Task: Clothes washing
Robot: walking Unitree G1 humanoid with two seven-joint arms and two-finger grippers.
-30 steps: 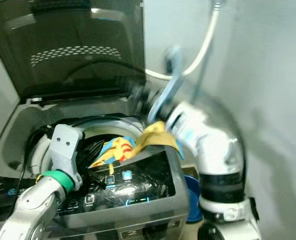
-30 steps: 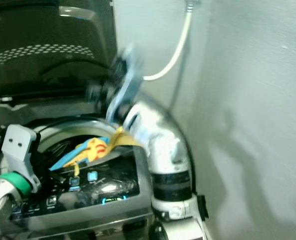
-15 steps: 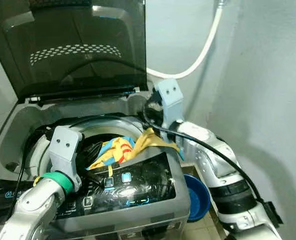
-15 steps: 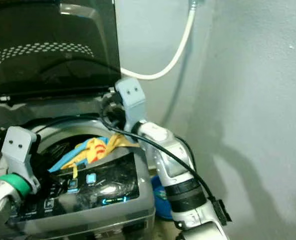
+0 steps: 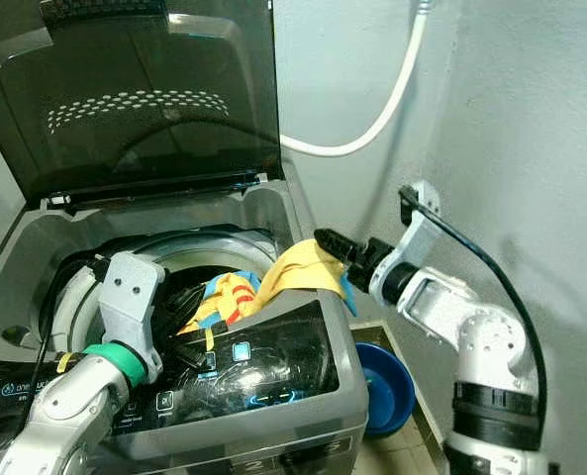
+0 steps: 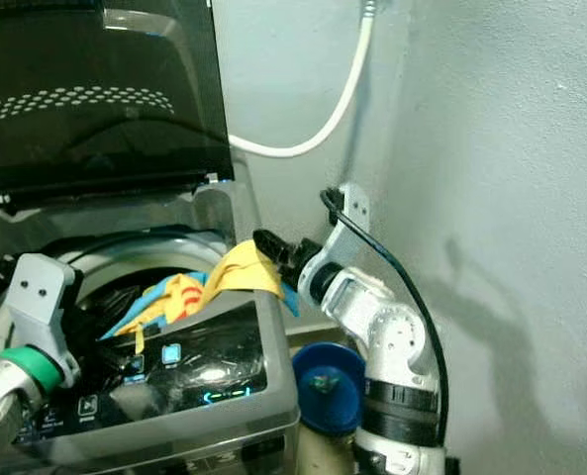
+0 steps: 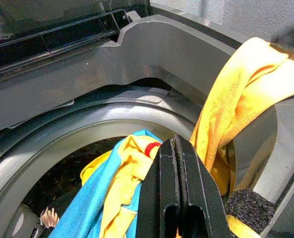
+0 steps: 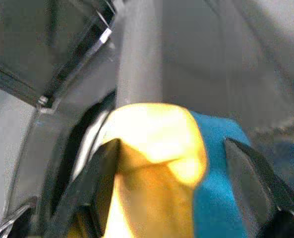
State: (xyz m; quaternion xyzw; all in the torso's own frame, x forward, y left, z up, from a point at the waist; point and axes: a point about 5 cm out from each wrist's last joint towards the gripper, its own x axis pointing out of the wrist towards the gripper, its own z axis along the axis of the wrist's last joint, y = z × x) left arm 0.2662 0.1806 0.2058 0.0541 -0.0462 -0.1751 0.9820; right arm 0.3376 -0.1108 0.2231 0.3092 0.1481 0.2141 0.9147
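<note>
Right wrist view: jaws (image 8: 181,183) spread beside yellow cloth (image 8: 151,144).

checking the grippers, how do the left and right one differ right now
The left gripper is shut, its fingers pressed together; the right gripper is open, its fingers spread either side of the cloth. The left points down into the drum from the front; the right reaches in from the washer's right side at the rim. Both are at the same yellow and blue cloth.
</note>
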